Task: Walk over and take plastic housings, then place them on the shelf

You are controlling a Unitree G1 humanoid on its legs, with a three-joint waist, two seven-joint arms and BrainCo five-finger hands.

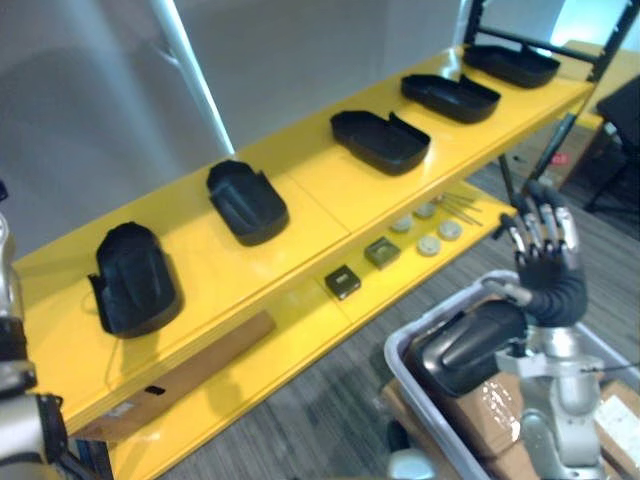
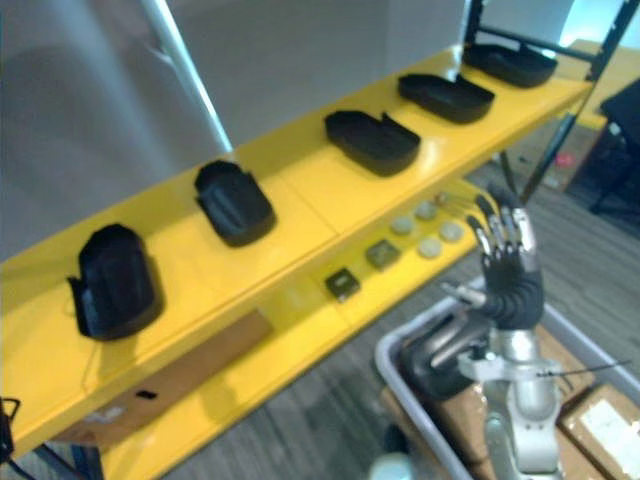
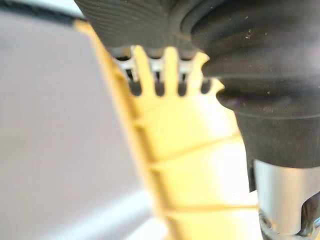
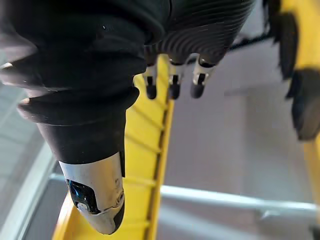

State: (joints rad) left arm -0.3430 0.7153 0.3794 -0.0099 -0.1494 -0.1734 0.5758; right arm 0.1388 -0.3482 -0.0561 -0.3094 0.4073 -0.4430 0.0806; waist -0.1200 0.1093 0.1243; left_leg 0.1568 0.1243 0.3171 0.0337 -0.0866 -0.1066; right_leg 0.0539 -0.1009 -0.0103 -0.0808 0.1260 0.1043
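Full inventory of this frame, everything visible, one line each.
shelf: 1, yellow, two levels, across the view
plastic housings: 5, black, spaced in a row on the upper level
plastic housing in bin: 1, black, lower right
bin: 1, grey, lower right, in front of the shelf
round discs: 4, pale, lower level
small square blocks: 2, dark and olive, lower level beside the discs
cardboard sheet: 1, brown, lower level, left end
cardboard boxes: at least 2, brown, at the bin
right hand: raised over the bin, fingers straight, holding nothing
left hand: close to the shelf
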